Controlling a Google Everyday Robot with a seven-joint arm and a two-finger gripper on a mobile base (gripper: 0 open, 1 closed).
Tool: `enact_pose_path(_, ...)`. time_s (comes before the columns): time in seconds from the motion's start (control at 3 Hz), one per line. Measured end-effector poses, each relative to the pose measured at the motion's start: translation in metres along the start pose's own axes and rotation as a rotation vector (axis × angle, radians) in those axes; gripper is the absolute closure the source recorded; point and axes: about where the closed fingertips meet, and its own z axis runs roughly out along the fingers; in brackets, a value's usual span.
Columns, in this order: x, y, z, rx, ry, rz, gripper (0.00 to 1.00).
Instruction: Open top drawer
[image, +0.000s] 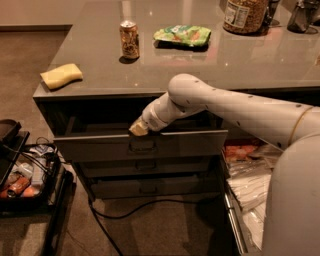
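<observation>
The top drawer (95, 148) is a wide grey front with a small dark centre pull handle (142, 146). It stands partly pulled out from under the grey counter (200, 65), with a dark gap showing behind its upper edge. My gripper (139, 129), at the end of the white arm (225, 105) that reaches in from the right, sits at the drawer front's top edge just above the handle. The two shorter grey drawer fronts (145, 165) below it are closed.
On the counter stand a soda can (129, 40), a green snack bag (182, 35), a yellow sponge (61, 75) and a jar (245, 15). A black cart of items (22, 175) stands at left. An open white-sided drawer of packets (247, 180) is at right. A cable (130, 207) lies on the floor.
</observation>
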Motion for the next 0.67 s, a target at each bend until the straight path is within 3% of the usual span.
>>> enact_pose_path(0.33, -0.001, 0.001, -0.001, -0.002, 0.002, 0.000, 1.00)
enact_pose_path(0.67, 0.007, 0.017, 0.001, -0.029, 0.038, 0.032, 1.00)
